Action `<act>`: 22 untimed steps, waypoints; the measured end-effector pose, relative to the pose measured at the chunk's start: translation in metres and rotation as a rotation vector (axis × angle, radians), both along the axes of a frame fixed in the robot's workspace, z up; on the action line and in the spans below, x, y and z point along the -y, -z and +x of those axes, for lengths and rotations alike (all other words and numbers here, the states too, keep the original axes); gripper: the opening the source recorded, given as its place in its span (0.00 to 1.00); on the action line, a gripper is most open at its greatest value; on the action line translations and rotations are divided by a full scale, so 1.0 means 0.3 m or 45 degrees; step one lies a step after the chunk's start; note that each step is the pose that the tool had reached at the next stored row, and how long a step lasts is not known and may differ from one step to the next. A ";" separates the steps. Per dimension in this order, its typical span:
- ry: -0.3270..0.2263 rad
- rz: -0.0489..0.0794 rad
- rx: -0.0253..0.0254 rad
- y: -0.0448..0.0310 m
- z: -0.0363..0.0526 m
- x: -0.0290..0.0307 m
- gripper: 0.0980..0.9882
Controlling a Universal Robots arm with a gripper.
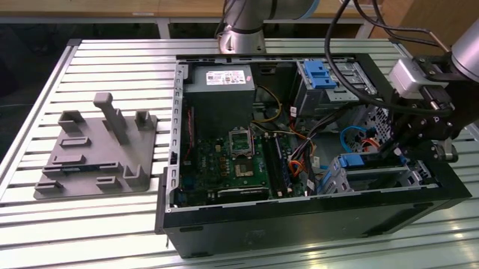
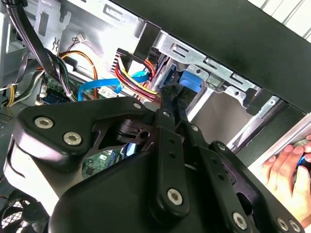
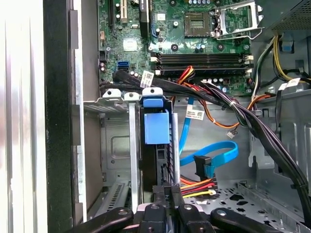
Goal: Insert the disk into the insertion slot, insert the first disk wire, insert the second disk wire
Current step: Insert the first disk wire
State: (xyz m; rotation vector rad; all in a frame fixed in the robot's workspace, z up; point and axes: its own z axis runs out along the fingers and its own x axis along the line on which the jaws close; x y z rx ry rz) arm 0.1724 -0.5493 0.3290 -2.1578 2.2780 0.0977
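Observation:
The disk (image 3: 156, 127), in its bright blue carrier, sits edge-on inside the insertion slot (image 3: 114, 145), a silver sheet-metal cage at the case's front corner. In the exterior view the disk (image 1: 358, 161) lies in the slot (image 1: 413, 178) on the exterior view's right. My gripper (image 3: 165, 190) is slightly open beside a black connector with red, yellow and black wires (image 3: 198, 186), right at the disk's edge. In the second wrist view my gripper (image 2: 171, 94) has its tips just beside the blue carrier (image 2: 190, 79). A blue flat wire (image 3: 214, 158) hangs loose beside it.
The open computer case (image 1: 299, 218) holds a green motherboard (image 1: 228, 162) and black cable bundles (image 3: 272, 141). A second grey bay with a blue latch (image 1: 317, 73) sits farther back. A grey fixture (image 1: 97, 151) lies on the table. A person's hand (image 2: 286, 167) rests outside the case.

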 end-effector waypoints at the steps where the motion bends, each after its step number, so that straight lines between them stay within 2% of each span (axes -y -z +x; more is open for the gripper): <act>1: -0.001 0.000 0.0000 0.003 0.000 0.001 0.07; 7: -0.005 0.001 -0.0003 0.005 0.000 0.005 0.08; 8: -0.005 0.001 -0.0002 -0.001 0.000 0.005 0.15; 9: -0.005 0.000 0.0000 -0.011 0.000 0.005 0.15; 10: -0.005 0.000 0.0000 -0.020 0.000 0.005 0.22; 16: -0.005 0.000 -0.0001 -0.100 0.000 0.001 0.22; 20: -0.005 0.000 -0.0001 -0.158 0.000 -0.011 0.22; 22: -0.005 0.000 -0.0001 -0.166 0.000 -0.017 0.22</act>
